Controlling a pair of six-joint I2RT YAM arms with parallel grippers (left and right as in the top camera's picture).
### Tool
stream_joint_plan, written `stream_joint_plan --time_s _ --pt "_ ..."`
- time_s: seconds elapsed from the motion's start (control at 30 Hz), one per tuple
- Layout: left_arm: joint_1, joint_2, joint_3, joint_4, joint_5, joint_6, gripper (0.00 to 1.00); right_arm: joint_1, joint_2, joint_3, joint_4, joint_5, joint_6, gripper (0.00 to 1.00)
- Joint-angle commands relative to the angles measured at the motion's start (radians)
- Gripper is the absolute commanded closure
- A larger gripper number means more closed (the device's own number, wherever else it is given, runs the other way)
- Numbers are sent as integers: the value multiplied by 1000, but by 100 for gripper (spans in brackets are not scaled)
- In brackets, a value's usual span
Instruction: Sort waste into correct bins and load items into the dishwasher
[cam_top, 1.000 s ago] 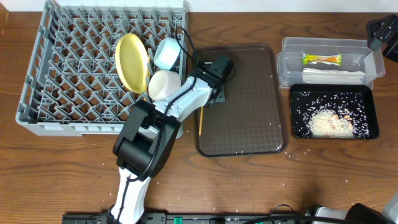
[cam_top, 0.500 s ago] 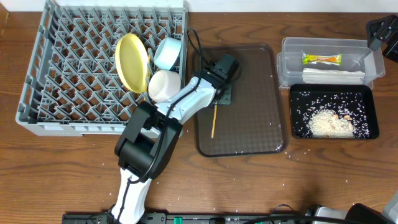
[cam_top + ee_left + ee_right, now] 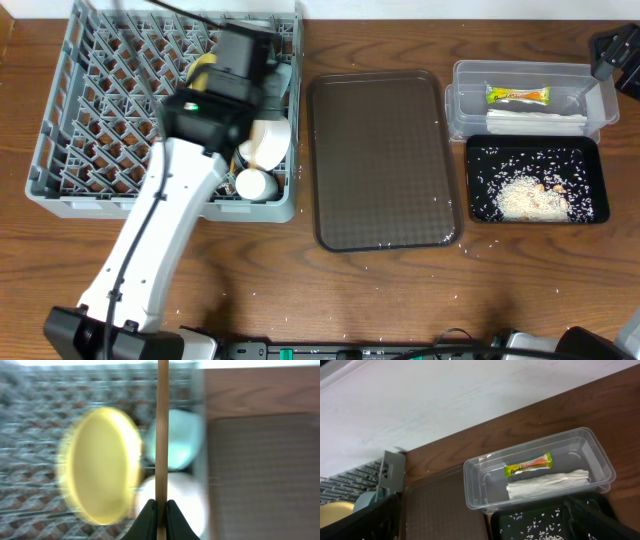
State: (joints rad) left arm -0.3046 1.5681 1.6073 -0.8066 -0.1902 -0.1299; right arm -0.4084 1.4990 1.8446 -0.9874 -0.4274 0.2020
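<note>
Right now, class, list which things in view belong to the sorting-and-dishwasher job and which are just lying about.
Job: dish rack, yellow plate, blue bowl, white bowl, cup, chopstick in left gripper, clear tub, wrapper, paper, black tray, rice.
Lying about: brown serving tray.

The grey dish rack [image 3: 60, 150] at 10 o'clock is holding the yellow plate [image 3: 97, 465] on edge, with light-blue bowl [image 3: 180, 440], white bowl [image 3: 187, 502] and white cup [image 3: 255, 184] at the plate's 3 to 5 o'clock, while the left gripper [image 3: 161, 510] is pinching one chopstick [image 3: 162, 430]. At 2 o'clock the clear tub [image 3: 455, 100] is holding wrapper [image 3: 517, 95] and paper [image 3: 535, 121]; at 3 o'clock the black tray [image 3: 478, 150] is carrying rice [image 3: 530, 198].
</note>
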Motion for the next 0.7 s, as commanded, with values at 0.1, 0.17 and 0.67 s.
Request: stream_joint_plan --time_s 0.1,0.17,0.67 --pt "127 113 -55 39 -73 139 92 -10 2 1 -2 -6 10 1" --pt "136 143 -55 49 -74 188 93 -10 2 1 -2 -6 10 1" --pt "172 238 -54 56 -89 164 42 -10 2 1 -2 -6 10 1"
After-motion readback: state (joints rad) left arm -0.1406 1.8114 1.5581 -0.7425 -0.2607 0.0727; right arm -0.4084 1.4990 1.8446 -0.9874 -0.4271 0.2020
